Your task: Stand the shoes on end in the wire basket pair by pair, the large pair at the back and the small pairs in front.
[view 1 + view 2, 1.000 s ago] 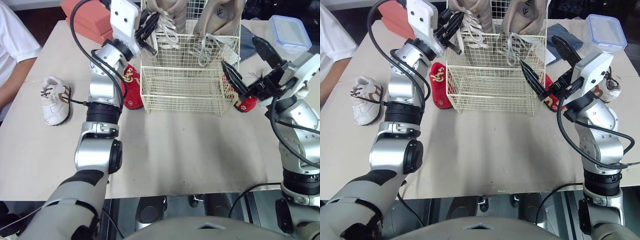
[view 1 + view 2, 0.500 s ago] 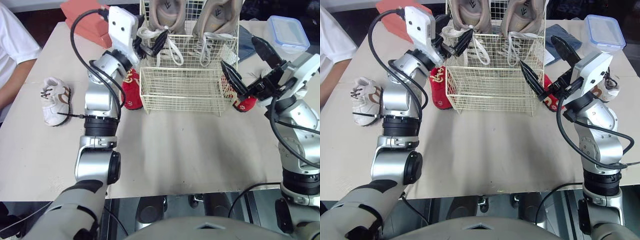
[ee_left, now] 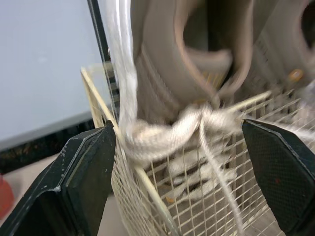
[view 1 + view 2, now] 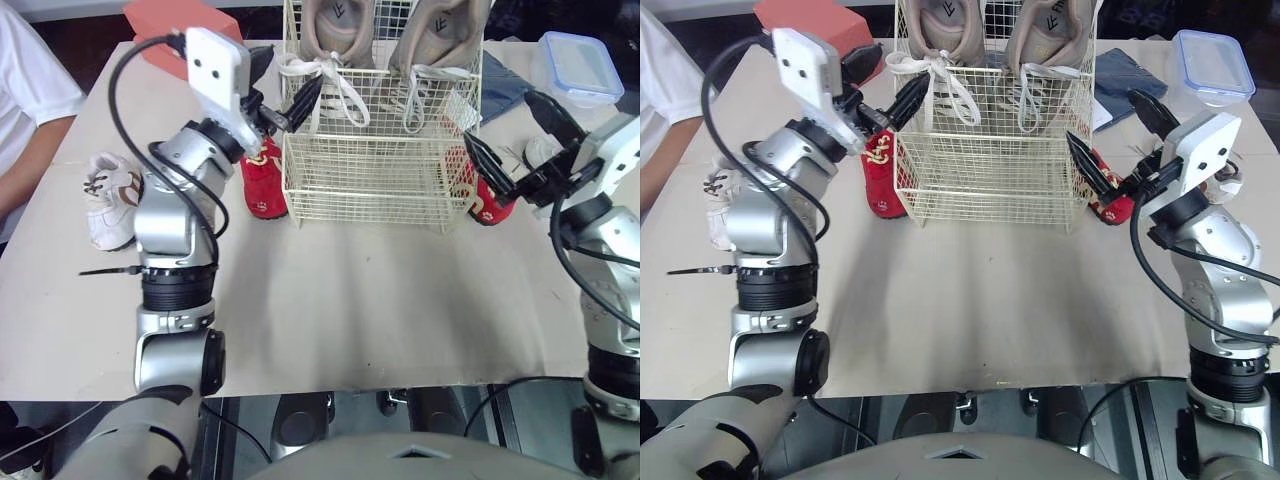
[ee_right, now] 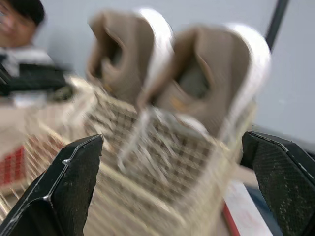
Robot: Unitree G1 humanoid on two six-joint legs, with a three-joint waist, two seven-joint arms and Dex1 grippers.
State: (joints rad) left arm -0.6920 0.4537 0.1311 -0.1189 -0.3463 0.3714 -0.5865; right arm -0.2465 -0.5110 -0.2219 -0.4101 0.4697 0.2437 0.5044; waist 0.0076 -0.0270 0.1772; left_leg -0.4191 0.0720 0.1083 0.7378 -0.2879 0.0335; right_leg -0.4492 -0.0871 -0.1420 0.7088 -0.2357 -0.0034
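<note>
Left gripper (image 3: pixel 176 129) is hanging fingers-wide at wire basket (image 4: pixel 365 180) rim, big shoe's laces (image 4: pixel 330 75) dangling in front; right gripper (image 4: pixel 498 118), also spread, is hovering near red shoe (image 4: pixel 490 207).

The left fingers (image 4: pixel 292 70) have drawn back from the left tan shoe (image 4: pixel 330 25) to the basket's (image 4: pixel 365 180) left edge; the right fingers (image 4: pixel 500 122) have shifted slightly outward.
</note>
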